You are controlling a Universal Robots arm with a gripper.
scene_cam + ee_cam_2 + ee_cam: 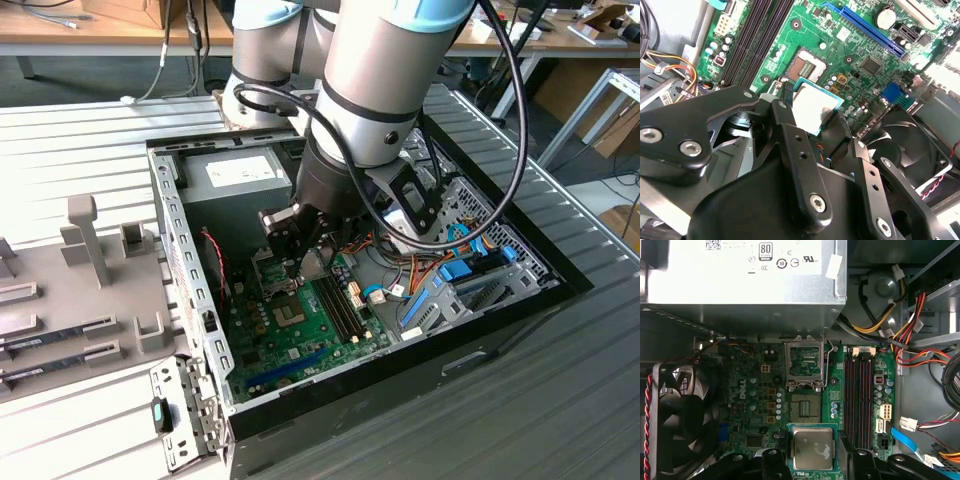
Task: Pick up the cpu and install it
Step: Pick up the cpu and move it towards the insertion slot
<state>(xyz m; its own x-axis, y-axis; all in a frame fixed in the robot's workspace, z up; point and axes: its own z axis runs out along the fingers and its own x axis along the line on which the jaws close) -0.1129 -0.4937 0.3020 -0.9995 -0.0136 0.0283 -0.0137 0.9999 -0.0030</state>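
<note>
Reaching down into the open case (470, 345), the arm hangs over the green board (752, 390). Gripper (814, 107) is narrowed onto the cpu (813, 448), one finger on each of two opposite edges, the metal top facing the wrist cameras. Cpu sits above the board, just beside the socket (805, 407), whose lid is flipped open.

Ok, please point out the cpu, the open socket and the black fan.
cpu (812, 447): first wrist view, middle of its silvery top.
open socket (805, 411): first wrist view, its contact field.
black fan (690, 417): first wrist view, its dark hub.
</note>
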